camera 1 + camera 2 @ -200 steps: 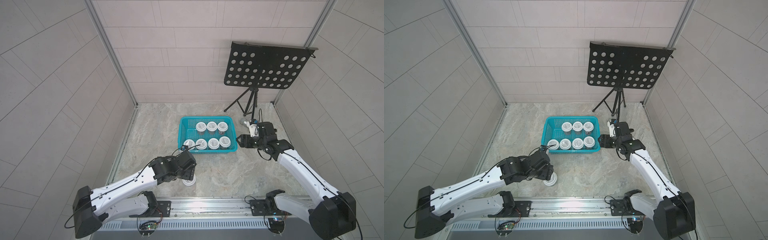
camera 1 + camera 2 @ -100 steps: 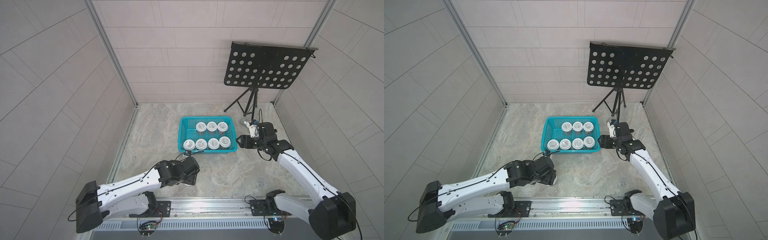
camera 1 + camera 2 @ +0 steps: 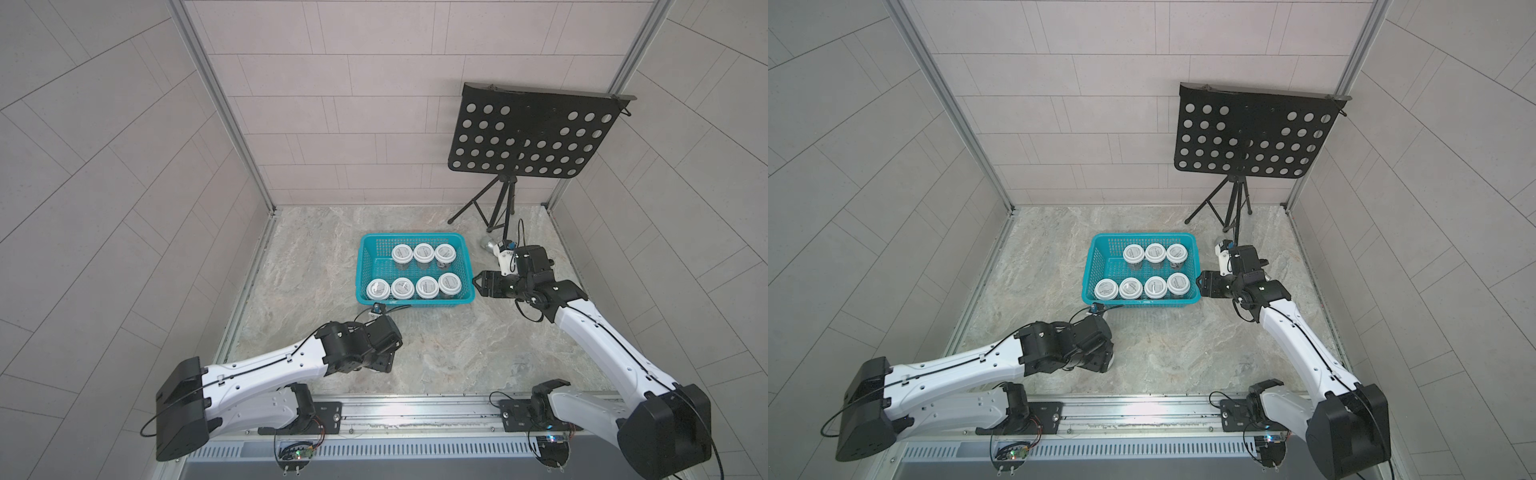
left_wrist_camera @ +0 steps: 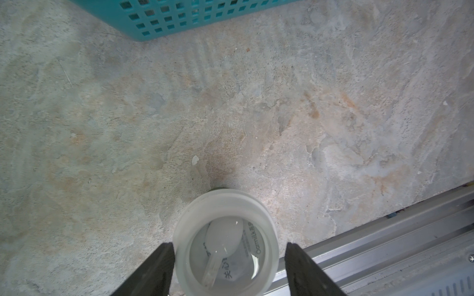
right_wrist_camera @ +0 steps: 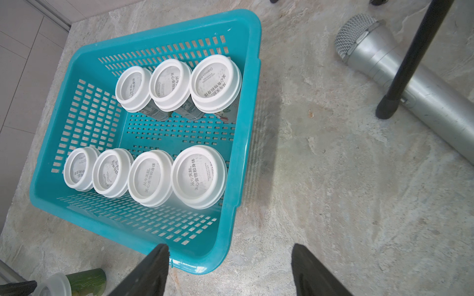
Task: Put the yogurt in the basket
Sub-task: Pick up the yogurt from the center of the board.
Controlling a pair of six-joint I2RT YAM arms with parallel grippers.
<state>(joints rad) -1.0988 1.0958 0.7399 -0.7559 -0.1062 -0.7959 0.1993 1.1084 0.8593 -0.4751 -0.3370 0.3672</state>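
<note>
One yogurt (image 4: 225,243), a cup with a clear lid and a spoon under it, stands on the stone floor by the front rail. My left gripper (image 4: 229,246) is open around it: one finger touches the lid's rim, the other stands a little off. Both top views hide this cup under my left gripper (image 3: 384,361). The same cup (image 5: 53,284) shows in the right wrist view. The teal basket (image 3: 411,237) holds several white-lidded yogurt cups (image 3: 424,252) in two rows. My right gripper (image 3: 480,284) is open and empty beside the basket's right wall (image 5: 246,143), over its near corner.
A black perforated music stand (image 3: 532,137) on a tripod stands at the back right. A silver microphone (image 5: 400,69) lies on the floor under one tripod leg. The metal rail (image 4: 384,230) runs close in front of the gripped-at cup. Tiled walls enclose the floor.
My left gripper has come down over the cup on the floor, which showed beside it a second ago, and its jaws have narrowed. The right arm has not moved.
</note>
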